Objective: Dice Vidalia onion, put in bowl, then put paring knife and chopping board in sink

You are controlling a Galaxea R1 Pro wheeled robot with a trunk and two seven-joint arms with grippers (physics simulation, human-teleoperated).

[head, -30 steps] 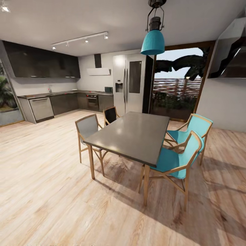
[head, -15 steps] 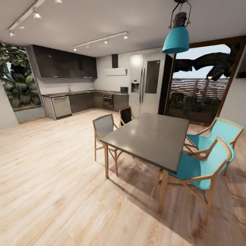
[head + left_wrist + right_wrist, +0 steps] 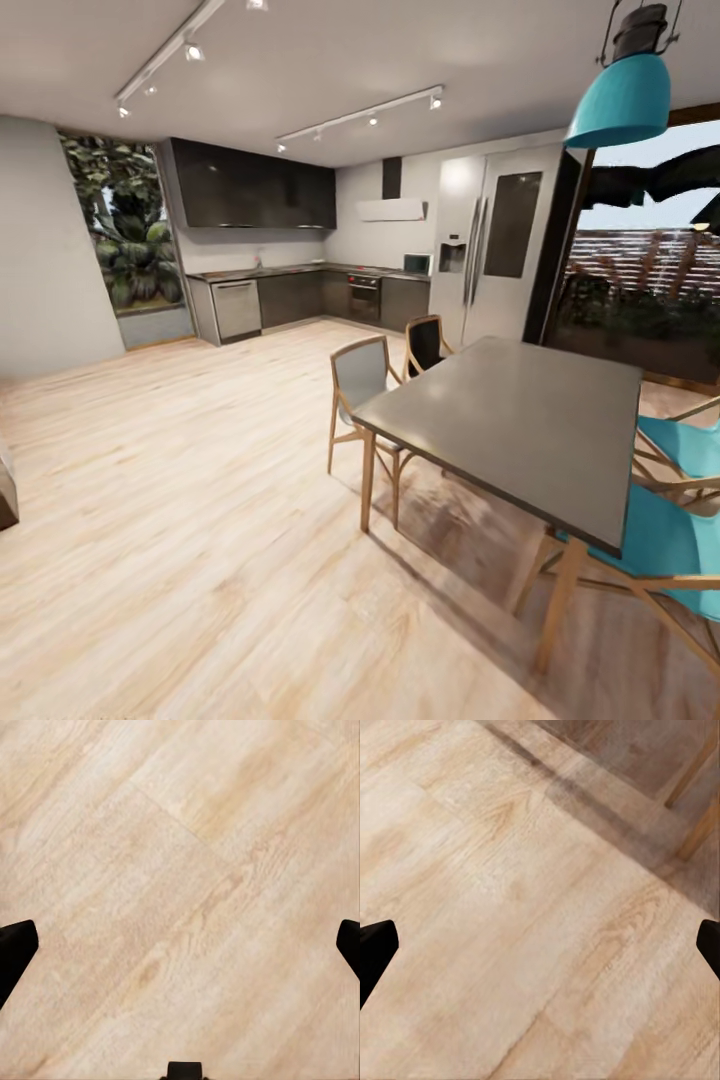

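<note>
The kitchen [image 3: 300,250] lies across the room, with glossy black upper cabinets and a grey countertop [image 3: 290,270] over dark fronts. From this distance the sink, onion, chopping board, paring knife and bowl cannot be made out. In the left wrist view my left gripper [image 3: 180,945] is open, its black fingertips [image 3: 15,949] wide apart over bare wood floor. My right gripper [image 3: 540,945] is open too, with nothing between its fingertips [image 3: 375,945], above floor beside a table shadow.
A grey dining table [image 3: 520,420] stands at the right, ringed by a grey chair [image 3: 362,375], a black chair [image 3: 427,345] and teal chairs [image 3: 680,520]. A teal lamp [image 3: 625,95] hangs over it. Light wood floor [image 3: 200,480] stretches towards the kitchen; a steel fridge [image 3: 495,250] flanks it.
The whole picture has slid to the right, so the camera has turned left. The kitchen now sits nearer the centre and a grey wall has come in at the left. Nothing itself moved.
</note>
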